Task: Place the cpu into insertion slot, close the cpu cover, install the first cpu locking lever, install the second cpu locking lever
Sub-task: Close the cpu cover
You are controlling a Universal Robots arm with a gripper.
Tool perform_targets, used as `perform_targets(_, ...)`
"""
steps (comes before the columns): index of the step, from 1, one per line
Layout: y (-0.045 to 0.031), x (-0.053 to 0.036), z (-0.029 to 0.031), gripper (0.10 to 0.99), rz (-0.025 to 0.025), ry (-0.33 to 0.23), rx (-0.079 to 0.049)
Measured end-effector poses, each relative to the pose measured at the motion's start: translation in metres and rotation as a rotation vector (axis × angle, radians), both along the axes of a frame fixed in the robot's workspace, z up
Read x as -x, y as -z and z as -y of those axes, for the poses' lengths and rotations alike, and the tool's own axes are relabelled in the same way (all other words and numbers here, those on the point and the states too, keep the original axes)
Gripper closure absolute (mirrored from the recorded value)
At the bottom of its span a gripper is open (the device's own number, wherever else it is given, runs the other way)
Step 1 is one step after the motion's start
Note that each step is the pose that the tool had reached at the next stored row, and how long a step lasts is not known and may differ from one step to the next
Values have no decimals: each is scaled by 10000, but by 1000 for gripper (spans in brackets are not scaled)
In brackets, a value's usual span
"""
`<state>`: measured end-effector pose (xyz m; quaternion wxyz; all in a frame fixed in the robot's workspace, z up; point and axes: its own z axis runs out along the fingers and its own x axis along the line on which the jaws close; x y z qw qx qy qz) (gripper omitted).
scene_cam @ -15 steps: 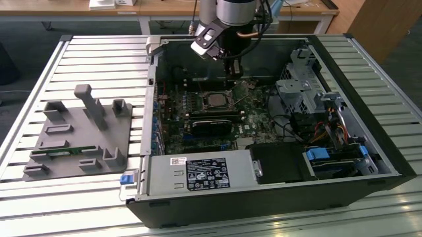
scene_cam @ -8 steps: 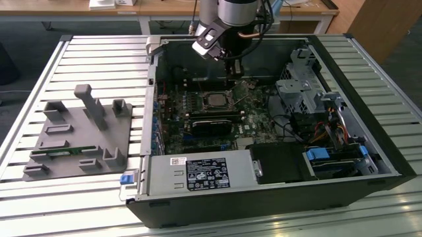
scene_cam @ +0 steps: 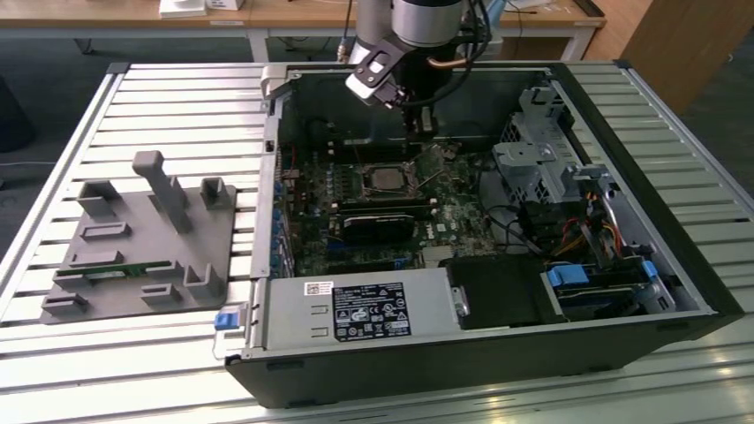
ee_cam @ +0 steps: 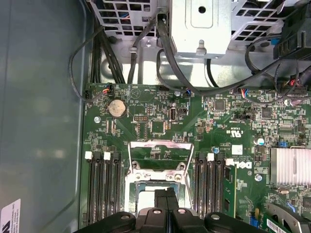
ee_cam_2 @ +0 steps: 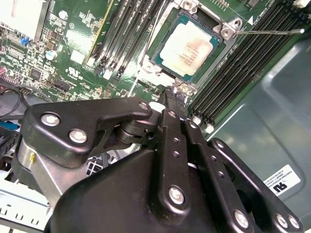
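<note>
Black end effector (ee_cam_2: 174, 94), pinched narrow, hovered by seated silver-grey square cpu (ee_cam_2: 188, 48); raised silver frame cpu cover (ee_cam: 161, 143) seemingly needed pushing down

Grey fixture (scene_cam: 130, 256) beside open computer case (scene_cam: 471, 367)

place: lab/workshop | evidence: slatted metal bench (scene_cam: 177, 97); opened computer case (scene_cam: 471, 367); wooden desks (scene_cam: 295, 13)

The robot arm (scene_cam: 426, 22) hangs down from above, and its low end is round and silver. The black gripper (scene_cam: 421, 132) on it points straight down. In both wrist views its two thin black fingers (ee_cam_2: 170, 131) (ee_cam: 160, 196) sit tight together, tips touching. Wide black links spread out behind them.
</note>
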<state>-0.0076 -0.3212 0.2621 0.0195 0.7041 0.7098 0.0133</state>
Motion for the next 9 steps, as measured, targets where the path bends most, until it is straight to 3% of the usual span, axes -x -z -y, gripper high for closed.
perform_targets(9,0,-22,0,965,0,0,1)
